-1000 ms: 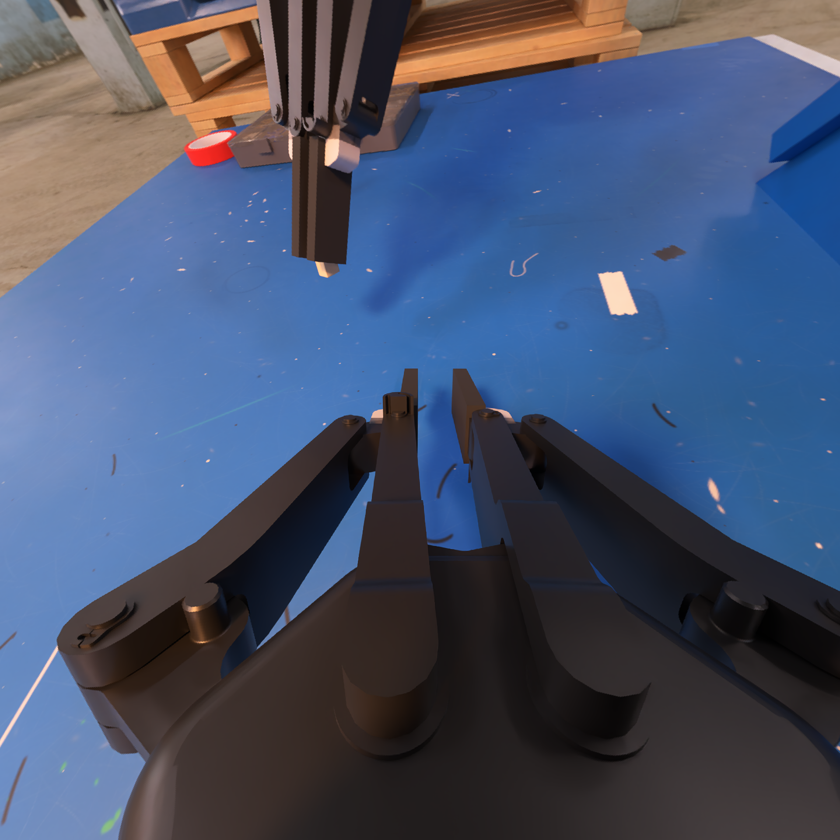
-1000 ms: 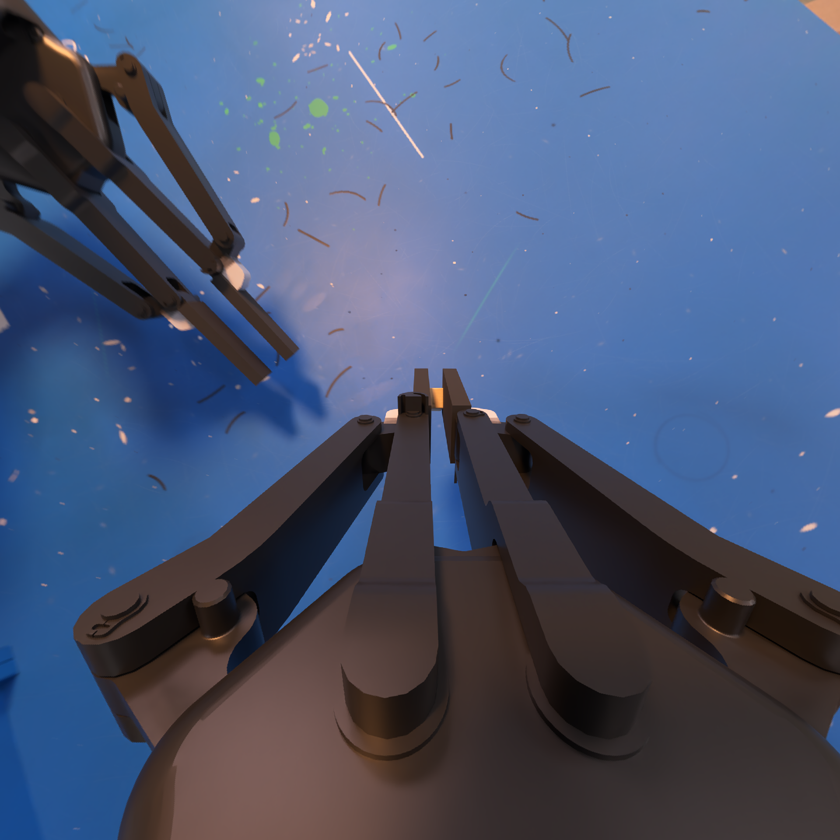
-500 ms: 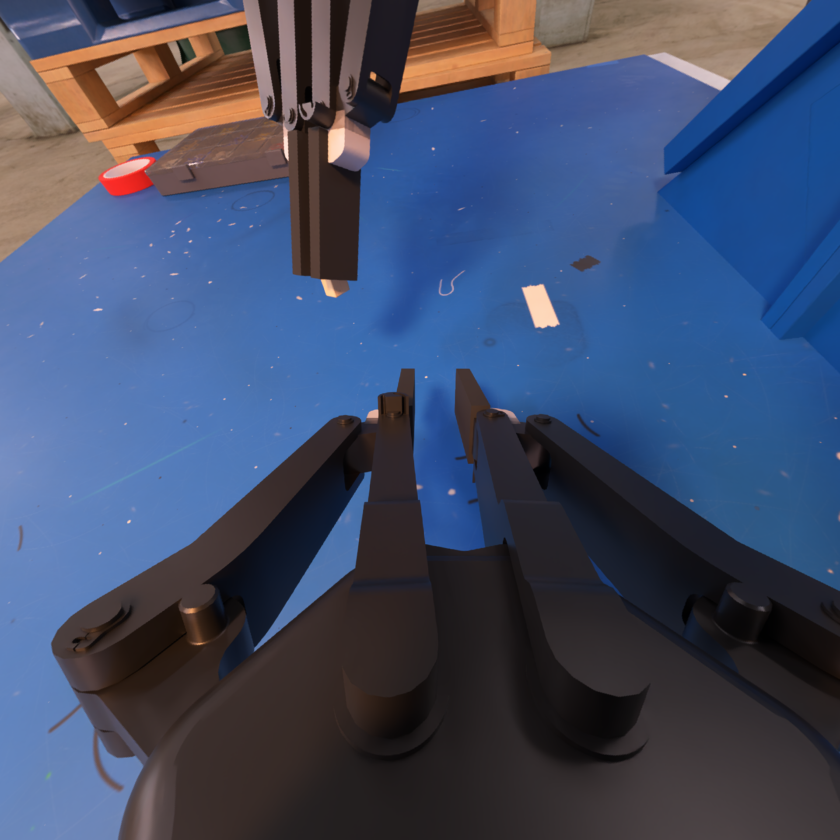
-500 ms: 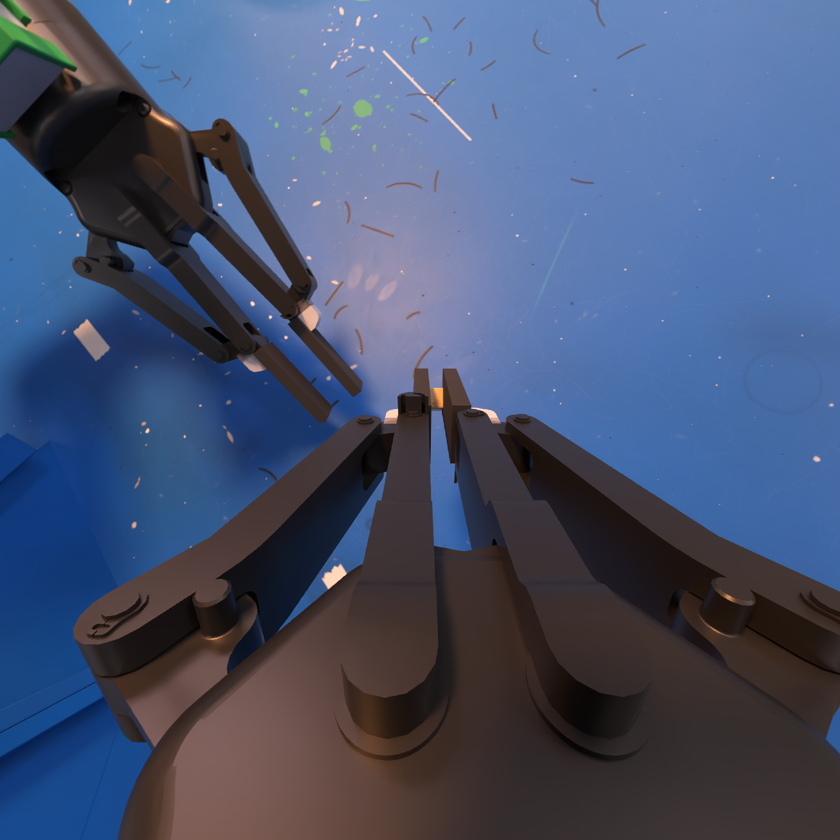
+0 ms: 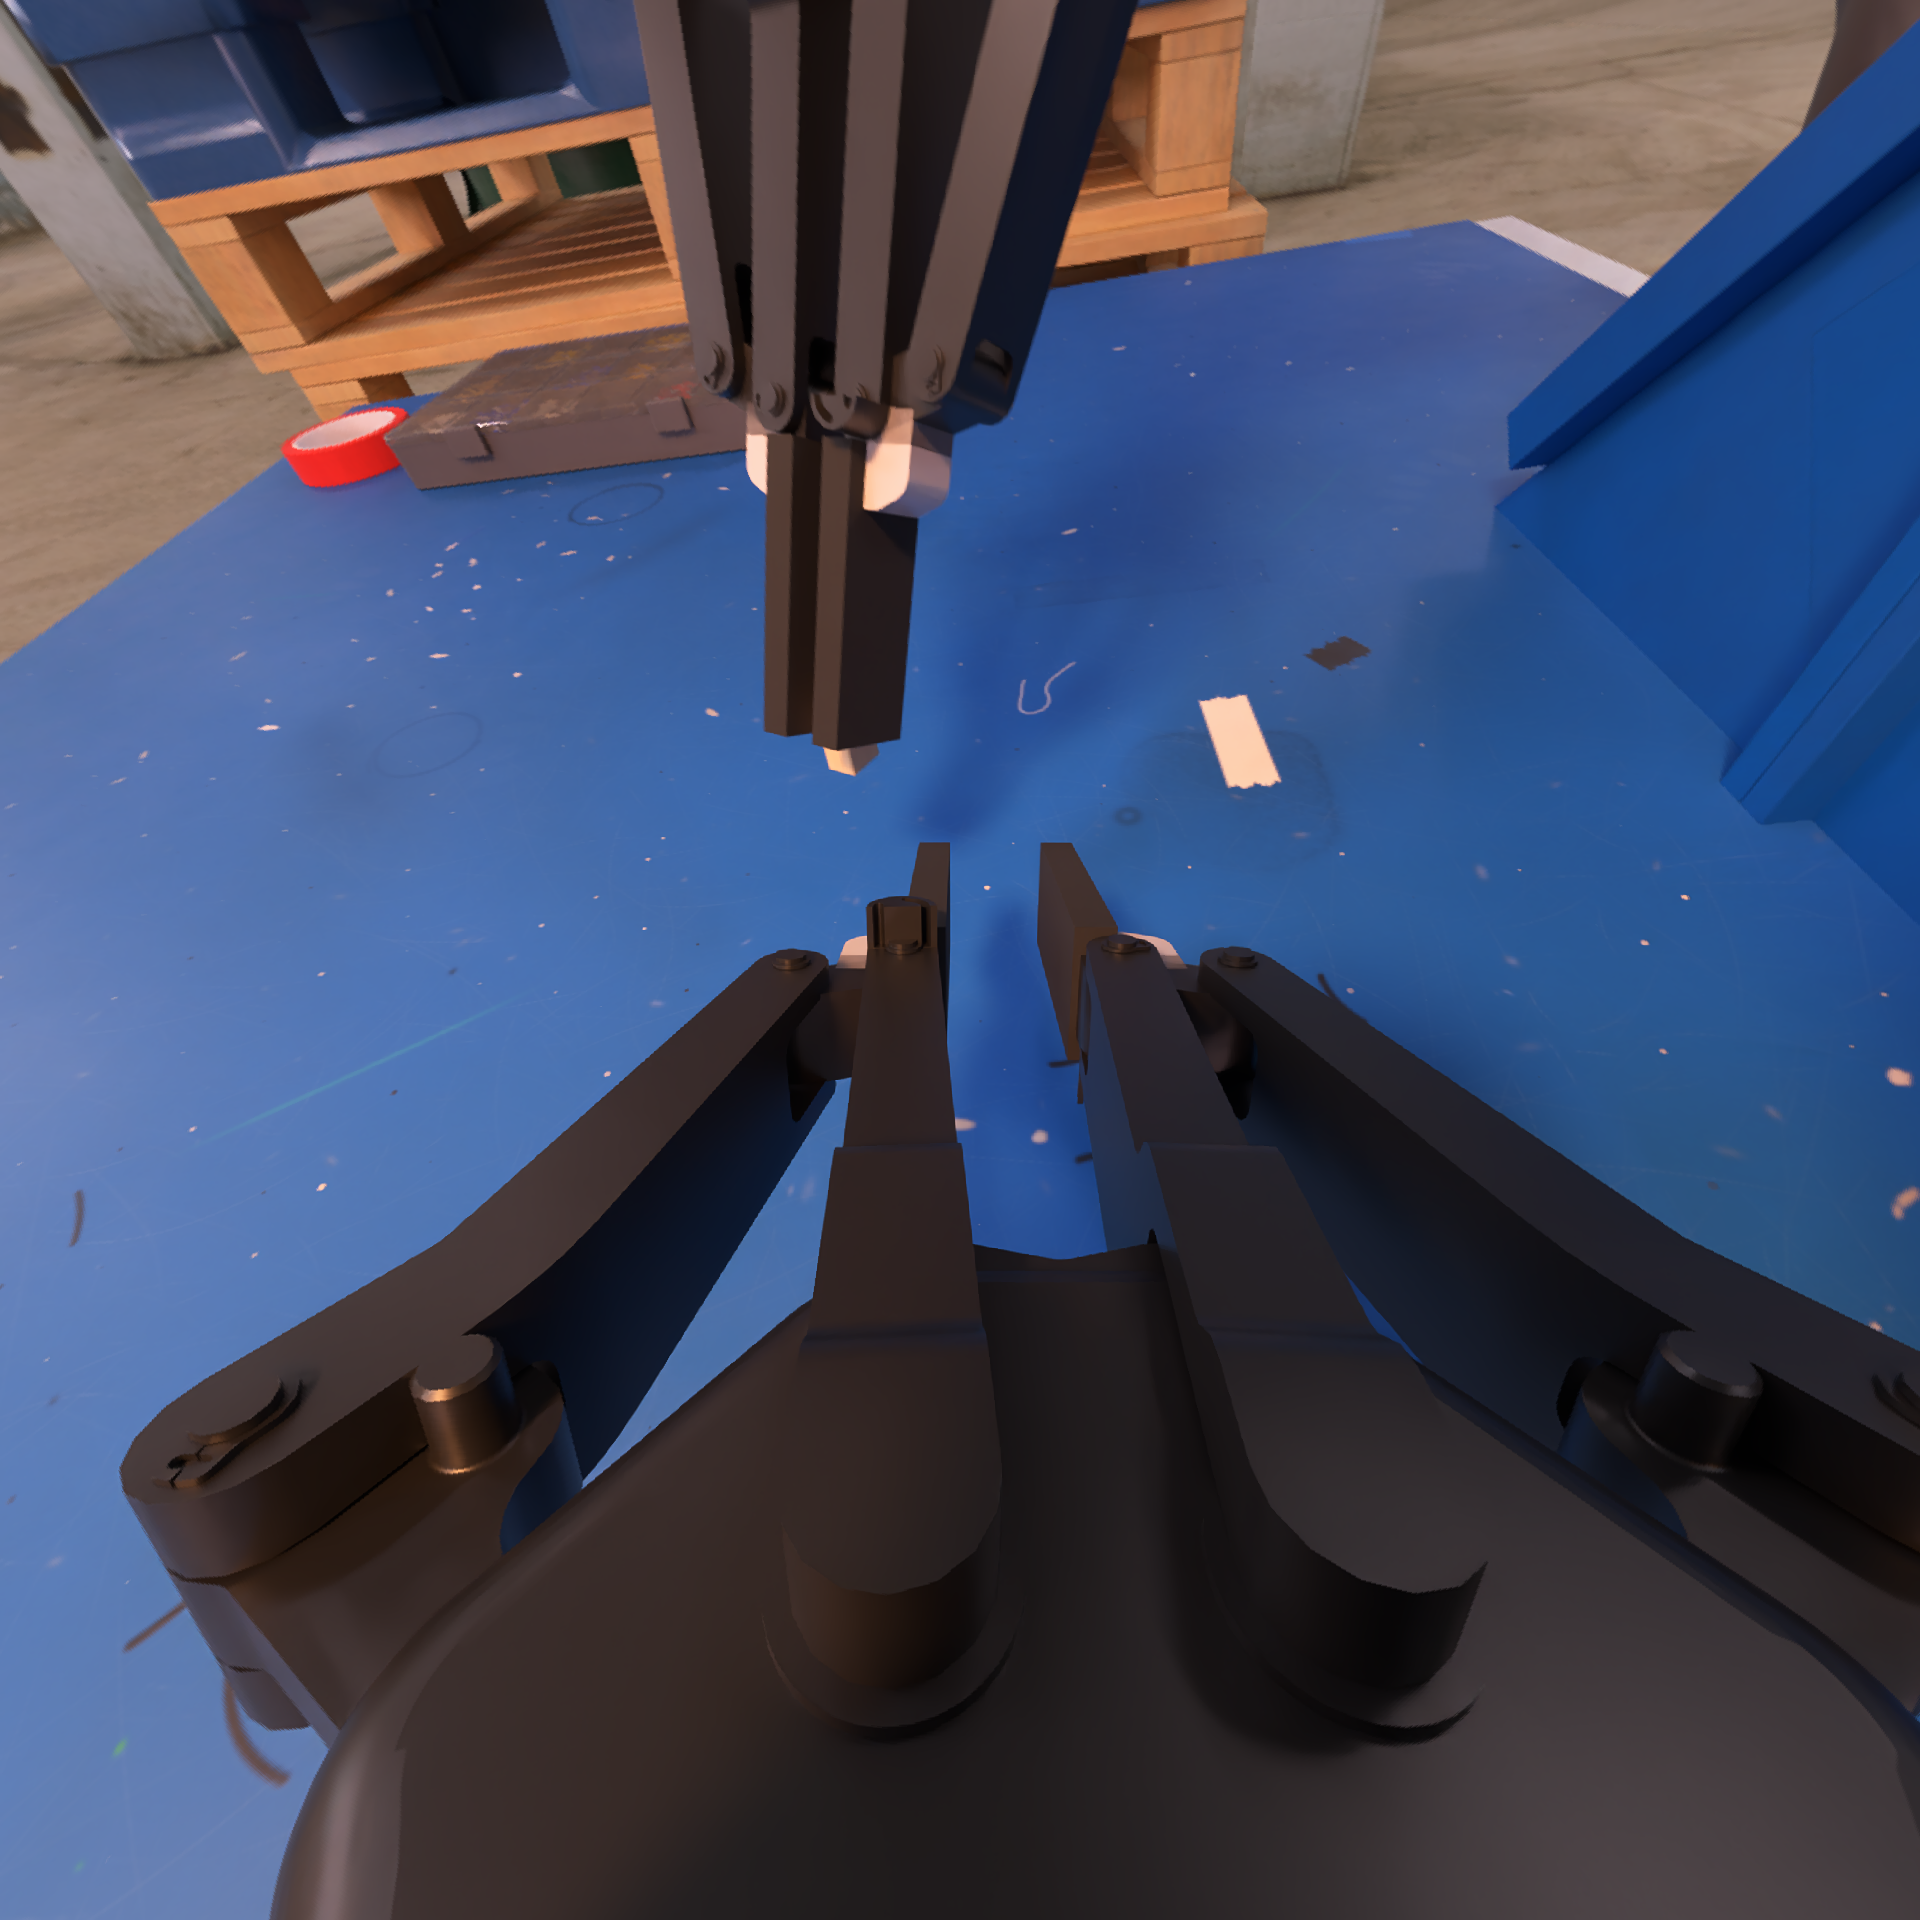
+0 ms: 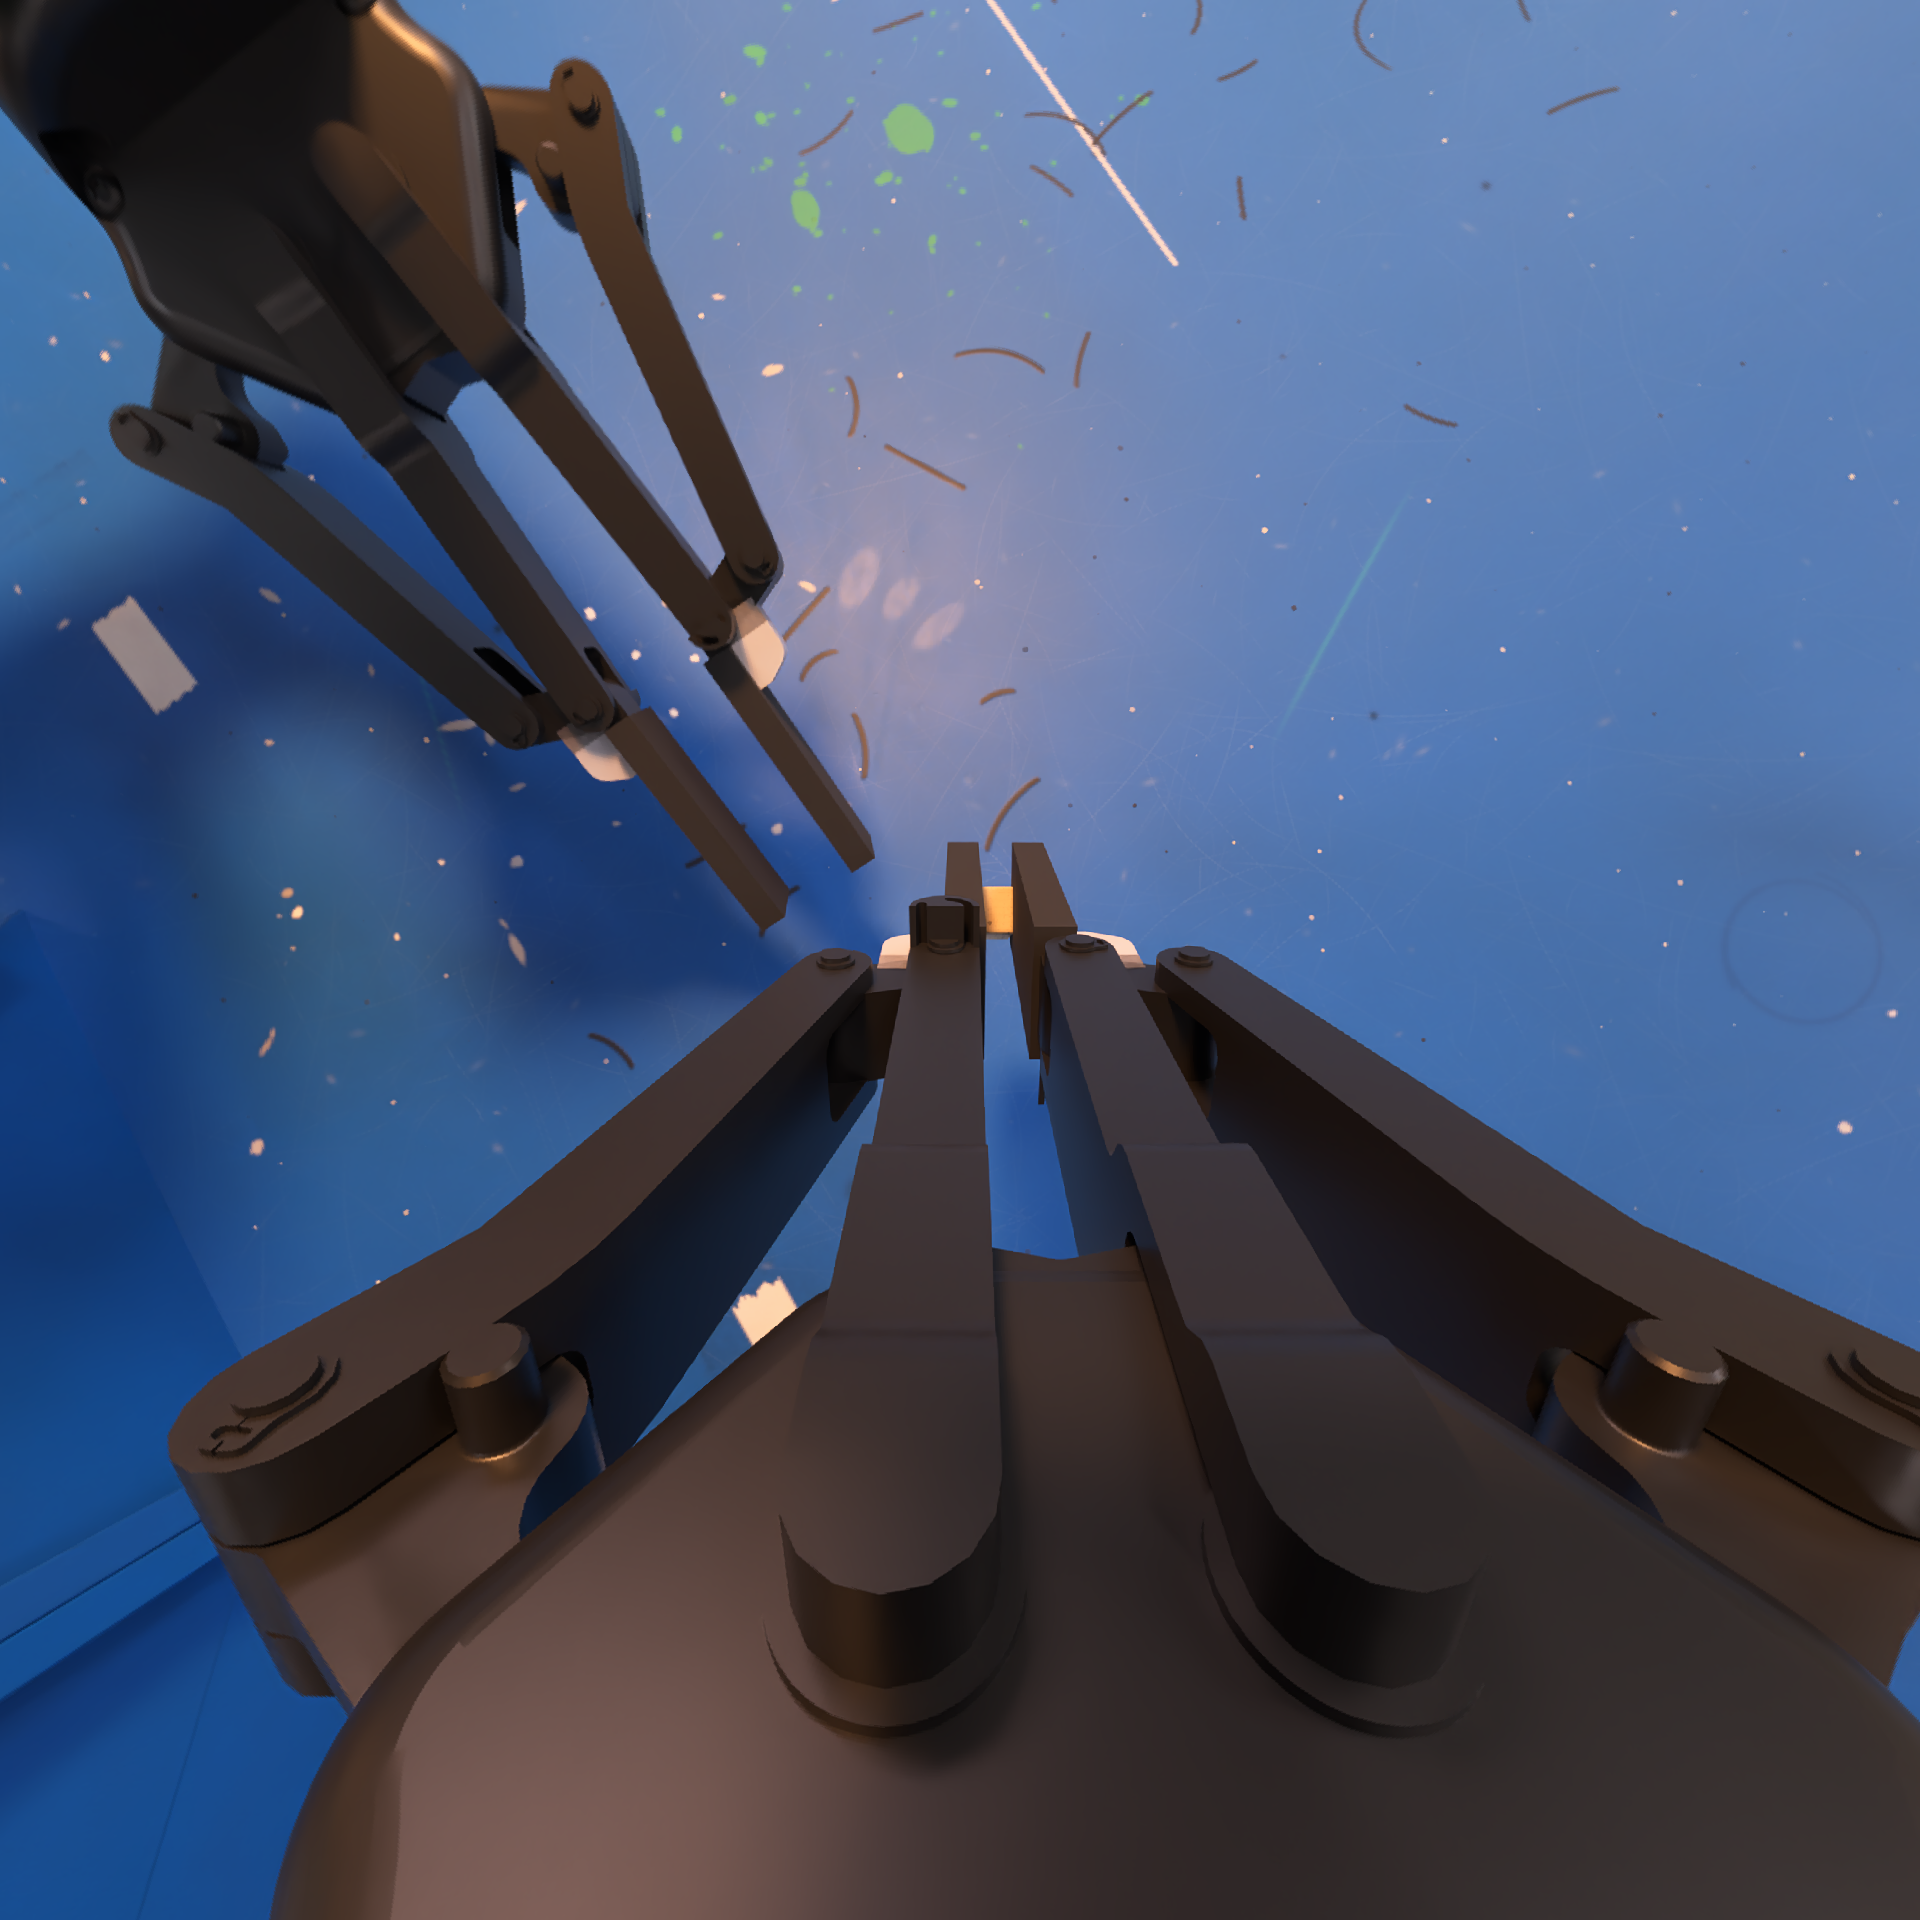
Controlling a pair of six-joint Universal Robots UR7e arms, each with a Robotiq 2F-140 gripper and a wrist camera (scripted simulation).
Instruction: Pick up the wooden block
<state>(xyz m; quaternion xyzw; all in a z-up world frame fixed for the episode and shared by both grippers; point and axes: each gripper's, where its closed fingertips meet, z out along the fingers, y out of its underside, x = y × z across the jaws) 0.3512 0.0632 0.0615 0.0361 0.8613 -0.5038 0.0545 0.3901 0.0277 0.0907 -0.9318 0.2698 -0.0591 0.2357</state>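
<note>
Since the wooden block (image 6: 997, 910) sits pinched between the narrow jaws of the right gripper (image 6: 995, 868), clear of the blue table (image 6: 1558, 623), the pick itself looks done; only holding or carrying it appears to remain, in my judgement

From the left wrist view, the same block (image 5: 851, 758) pokes out as a pale tip below the right gripper (image 5: 834, 727), which hangs pointing downward above the table (image 5: 416, 935). A gap of bare table shows under the tip, so the block is lifted, not resting

Left gripper (image 5: 992, 862): jaws narrow but parted, blue table visible between them, nothing held. It hovers near the right gripper, fingertips just short of the block; no contact seen

Containers: none on the table that I can confirm. A blue sloped structure (image 5: 1766, 468) stands at the table's right edge; cannot tell whether it holds anything. Blue bins (image 5: 312, 94) rest on a wooden pallet (image 5: 436, 270) beyond the table; contents hidden

Other items: red tape roll (image 5: 348, 445) and a flat dark case (image 5: 561, 416) at the far edge, touching or nearly so; a pale tape strip (image 5: 1238, 741) stuck on the surface
</note>
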